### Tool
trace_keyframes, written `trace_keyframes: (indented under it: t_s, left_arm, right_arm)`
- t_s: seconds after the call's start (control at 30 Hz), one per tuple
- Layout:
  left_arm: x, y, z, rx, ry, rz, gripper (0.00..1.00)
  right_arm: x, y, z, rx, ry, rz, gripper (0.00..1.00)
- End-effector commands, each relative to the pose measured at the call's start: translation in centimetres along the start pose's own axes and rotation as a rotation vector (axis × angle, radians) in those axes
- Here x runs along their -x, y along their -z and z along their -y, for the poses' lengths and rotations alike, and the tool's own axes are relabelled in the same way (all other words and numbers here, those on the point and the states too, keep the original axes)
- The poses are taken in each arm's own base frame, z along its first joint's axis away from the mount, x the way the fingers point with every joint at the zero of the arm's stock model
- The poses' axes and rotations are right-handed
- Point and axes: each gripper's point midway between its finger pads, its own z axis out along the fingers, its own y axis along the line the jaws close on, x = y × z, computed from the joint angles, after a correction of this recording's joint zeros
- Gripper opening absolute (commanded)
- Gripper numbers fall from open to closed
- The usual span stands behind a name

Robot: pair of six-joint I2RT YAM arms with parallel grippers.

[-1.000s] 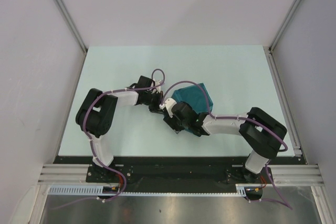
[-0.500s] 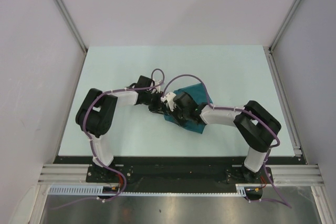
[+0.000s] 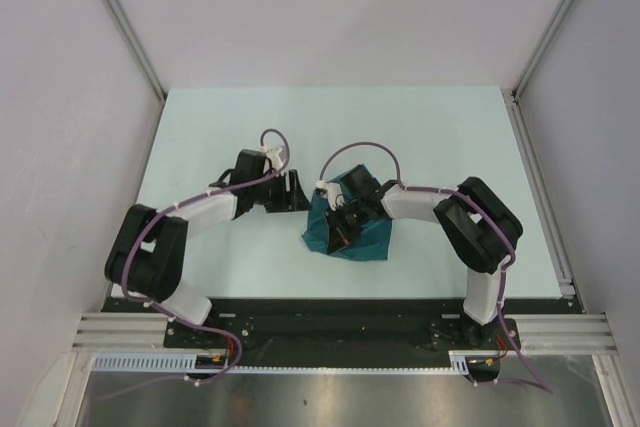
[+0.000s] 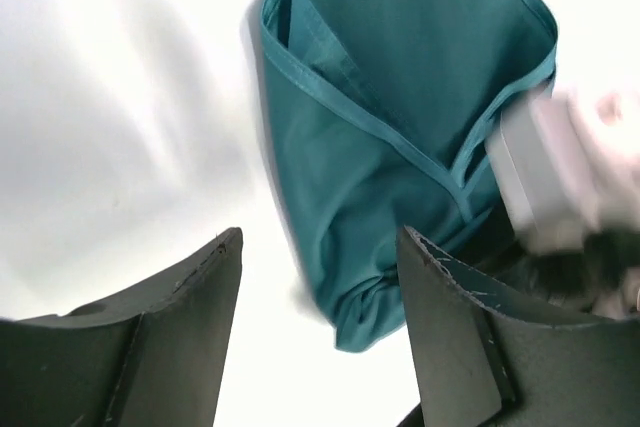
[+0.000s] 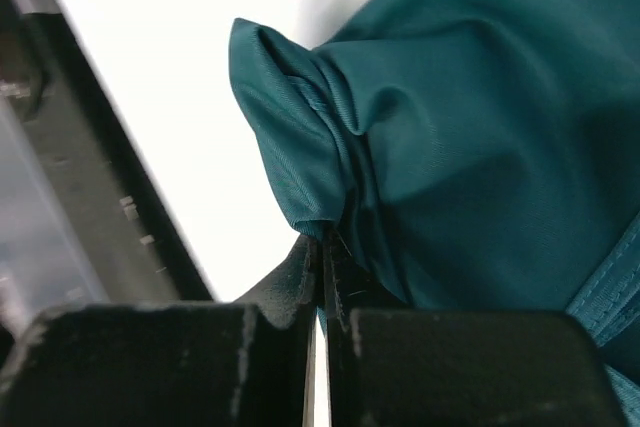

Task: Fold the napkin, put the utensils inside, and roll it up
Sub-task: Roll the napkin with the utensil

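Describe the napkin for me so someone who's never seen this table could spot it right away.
Look at the pale table in front of the two arms, near its middle. The napkin is a bunched teal cloth lying there, one fold pinched in the right hand. It is the only cloth in sight; everything around it is hard black-and-white arm hardware.

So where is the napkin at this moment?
Top view: the napkin lies bunched near the table's centre, pinched by the right gripper, the open left gripper just to its left.
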Motion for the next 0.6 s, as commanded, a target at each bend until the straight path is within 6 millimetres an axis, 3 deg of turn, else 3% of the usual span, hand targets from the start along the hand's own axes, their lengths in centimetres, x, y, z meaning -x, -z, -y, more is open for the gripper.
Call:
trace_keyframes:
  t_s: [0.0, 0.07, 0.2, 0.3, 0.57]
  left_arm:
    - [-0.3, 1.2, 0.2, -0.014, -0.074, 0.124, 0.67]
    - [-1.6, 1.5, 0.6, -0.043, -0.104, 0.125, 0.67]
    - [-3.0, 1.8, 3.8, -0.117, -0.231, 0.139, 0.67]
    - [-4.3, 1.5, 4.7, -0.142, -0.255, 0.119, 0.67]
    - [-5.7, 0.8, 3.2, -0.067, -0.248, 0.096, 0.67]
  right_arm:
    - [0.3, 1.1, -3.0, 0.209, -0.149, -0.057, 0.00]
    - [0.8, 1.3, -2.9, 0.256, -0.194, -0.070, 0.00]
    - [1.2, 1.2, -2.0, 0.316, -0.270, -0.089, 0.00]
    - [1.1, 0.9, -1.1, 0.329, -0.308, -0.107, 0.00]
    - [0.4, 0.1, 0.4, 0.385, -0.417, -0.128, 0.00]
